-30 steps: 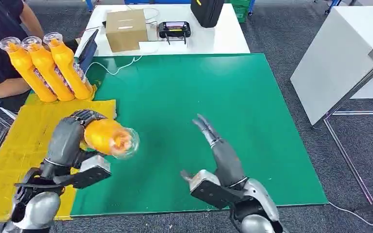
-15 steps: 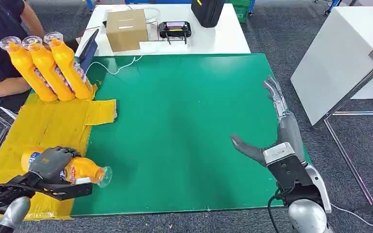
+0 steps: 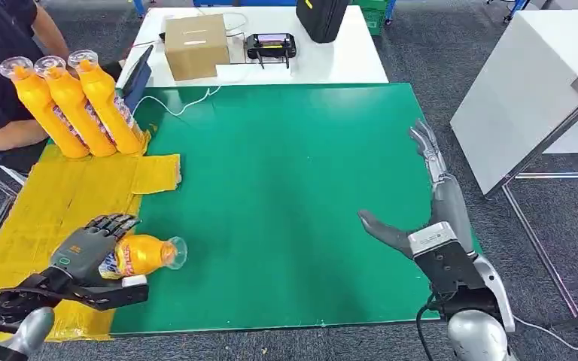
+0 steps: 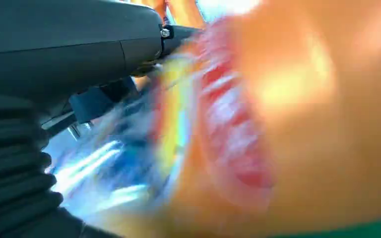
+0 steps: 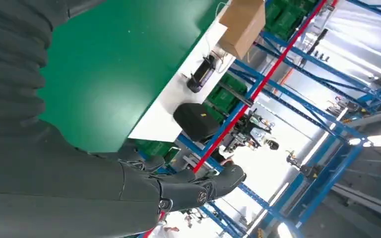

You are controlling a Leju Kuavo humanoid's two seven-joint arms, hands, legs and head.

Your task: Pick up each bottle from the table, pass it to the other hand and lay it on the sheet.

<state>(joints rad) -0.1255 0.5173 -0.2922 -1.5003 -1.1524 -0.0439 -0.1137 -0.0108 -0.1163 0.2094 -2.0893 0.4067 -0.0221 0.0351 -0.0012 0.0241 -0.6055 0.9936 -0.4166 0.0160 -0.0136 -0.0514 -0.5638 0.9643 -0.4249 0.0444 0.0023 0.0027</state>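
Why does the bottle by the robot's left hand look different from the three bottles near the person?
The bottle by the left hand lies on its side, alone; the three bottles stand together in a row. It straddles the yellow sheet's edge at the near end; they sit at its far end. All are orange with clear caps.

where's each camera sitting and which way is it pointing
Head view: high on the body, facing forward and down at the green mat and yellow sheet; both arms show, left hand on the lying bottle, right hand open.
Left wrist view: behind the left hand, close on the blurred orange bottle.
Right wrist view: behind the right hand, looking across the mat to the cardboard box.
Shared: bottle, mat, box.
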